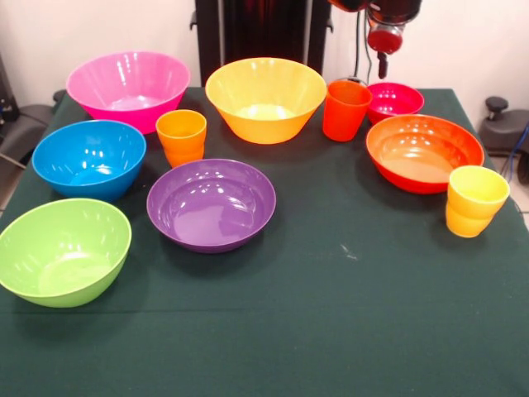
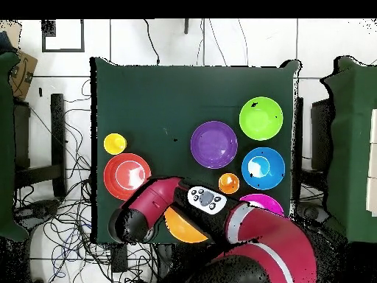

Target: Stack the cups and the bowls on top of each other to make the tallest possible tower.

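The gripper (image 1: 383, 64) hangs above the magenta bowl (image 1: 394, 100); how wide its fingers are open, I cannot tell.

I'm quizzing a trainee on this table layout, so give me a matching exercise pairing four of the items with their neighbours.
Items:
1. ribbed yellow cup
2. ribbed orange cup
3. red-orange cup
4. green bowl

Neighbours, front view:
A. just left of the small magenta-red bowl
B. nearest the blue bowl
C. beside the orange-red bowl
D. between the pink bowl and purple bowl

Pairs: 1-C, 2-D, 3-A, 4-B
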{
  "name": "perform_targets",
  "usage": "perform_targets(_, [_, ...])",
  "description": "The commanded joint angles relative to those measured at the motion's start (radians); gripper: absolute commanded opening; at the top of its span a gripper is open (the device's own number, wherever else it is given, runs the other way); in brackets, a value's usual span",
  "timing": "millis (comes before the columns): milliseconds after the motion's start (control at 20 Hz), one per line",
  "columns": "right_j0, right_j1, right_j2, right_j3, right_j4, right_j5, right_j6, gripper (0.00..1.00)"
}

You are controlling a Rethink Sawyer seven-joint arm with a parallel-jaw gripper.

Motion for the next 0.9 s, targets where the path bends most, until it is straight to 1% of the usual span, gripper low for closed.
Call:
perform_targets(50, [0.031,0.017,-0.064,0.001,-0.023,-0.073,0.096,1.00])
perform_targets(300, [0.033,0.036,-0.091,0.000,-0.051,-0.105,0.099,1.00])
perform_targets(400, [0.039,0.054,-0.112,-0.009,-0.072,-0.124,0.099,1.00])
perform_targets(550, [0.049,0.068,-0.137,-0.017,-0.086,-0.132,0.090,1.00])
perform_targets(800, [0.079,0.098,-0.172,-0.054,-0.088,-0.163,0.093,1.00])
perform_targets(900, [0.093,0.118,-0.193,-0.080,-0.103,-0.179,0.097,1.00])
